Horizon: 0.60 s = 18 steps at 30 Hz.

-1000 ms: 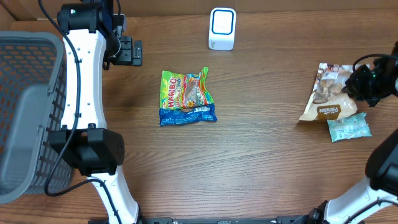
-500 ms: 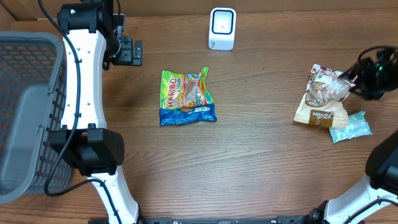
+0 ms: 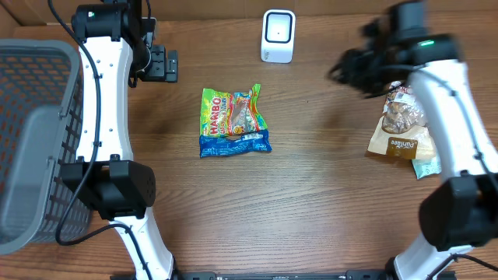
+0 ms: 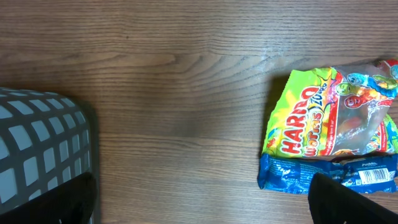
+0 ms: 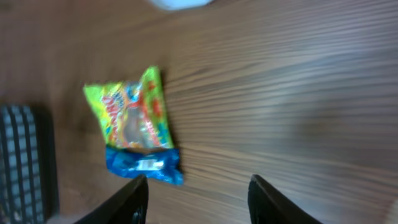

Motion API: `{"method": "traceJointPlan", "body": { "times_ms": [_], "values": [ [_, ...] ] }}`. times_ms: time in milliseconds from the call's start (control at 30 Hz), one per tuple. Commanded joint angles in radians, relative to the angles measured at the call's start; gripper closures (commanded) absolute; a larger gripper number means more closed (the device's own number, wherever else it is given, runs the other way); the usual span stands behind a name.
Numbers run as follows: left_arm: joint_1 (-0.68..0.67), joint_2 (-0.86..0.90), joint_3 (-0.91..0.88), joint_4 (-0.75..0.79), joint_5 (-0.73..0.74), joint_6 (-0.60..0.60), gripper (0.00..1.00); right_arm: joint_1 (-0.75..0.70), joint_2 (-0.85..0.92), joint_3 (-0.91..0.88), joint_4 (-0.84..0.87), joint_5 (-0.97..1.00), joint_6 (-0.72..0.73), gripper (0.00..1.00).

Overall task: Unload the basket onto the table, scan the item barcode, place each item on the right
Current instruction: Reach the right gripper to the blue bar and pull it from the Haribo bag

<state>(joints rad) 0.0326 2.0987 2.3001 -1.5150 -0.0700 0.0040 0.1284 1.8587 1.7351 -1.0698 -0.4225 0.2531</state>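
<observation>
Where the glossy, crinkled Haribo bag (image 3: 234, 122) lies flat on the wood-grain table (image 3: 311, 202), nearer the robot than the rounded white scanner (image 3: 278, 36) and to its left, red "HARIBO" lettering runs along its lime-green part beside a clear window, and a separate blue packet beside it carries a white barcode label. The black left fingers (image 4: 348, 202), left of the scanner, and the right fingers (image 5: 134, 196), to its right, both stand parted and empty. Farther right of the scanner lies a tan pouch (image 3: 401, 132); a grey mesh basket (image 3: 31, 140) stands far to its left.
</observation>
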Motion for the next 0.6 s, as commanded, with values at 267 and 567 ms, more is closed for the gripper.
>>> {"method": "traceJointPlan", "body": {
  "times_ms": [267,567],
  "values": [
    [-0.007,0.008,0.006,0.002,0.011,0.019,0.0,0.416,0.074,-0.25,0.417,0.03,0.326,0.96],
    [-0.007,0.008,0.006,0.002,0.011,0.019,0.0,0.56,0.225,-0.251,0.495,0.225,0.43,0.96]
  ]
}}
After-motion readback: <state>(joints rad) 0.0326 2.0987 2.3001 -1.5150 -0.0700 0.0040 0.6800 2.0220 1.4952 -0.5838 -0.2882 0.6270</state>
